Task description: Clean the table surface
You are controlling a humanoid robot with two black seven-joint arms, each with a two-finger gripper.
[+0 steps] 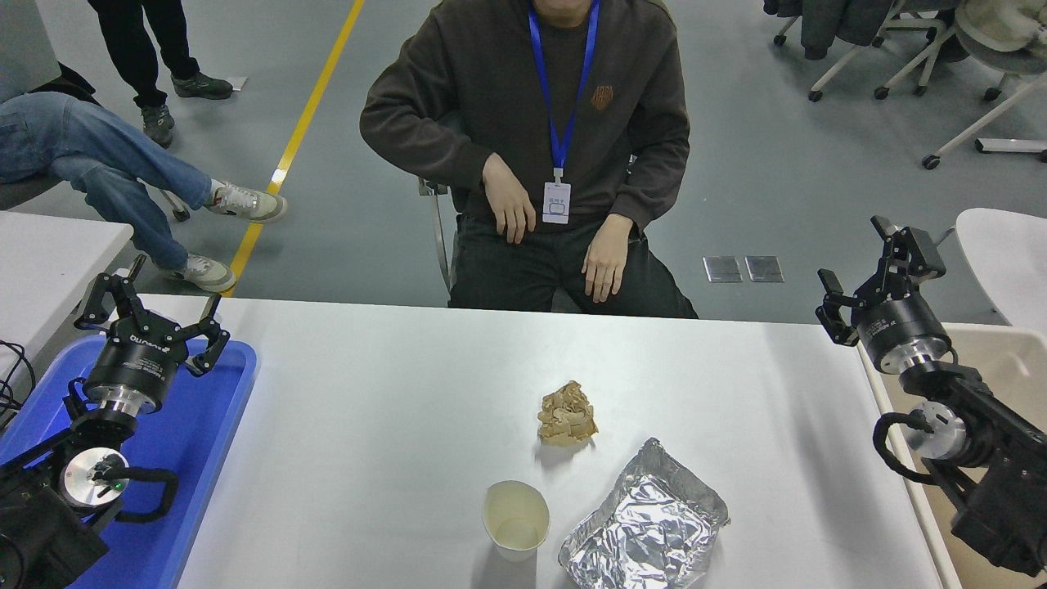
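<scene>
The white table surface (393, 393) fills the middle of the head view. On it lie a crumpled brown paper ball (567, 413), a white paper cup (515, 517) standing upright near the front edge, and a crumpled silver foil sheet (644, 522) to the cup's right. My right gripper (859, 270) is open and empty, raised at the table's right edge, well right of the litter. My left gripper (155, 309) is open and empty, parked over the blue tray at the left.
A blue tray (213, 425) sits at the table's left end. A beige bin (1006, 368) stands beside the right edge, under my right arm. A person sits at the far side, hands (507, 209) on their lap. A smaller white table (49, 254) is at far left.
</scene>
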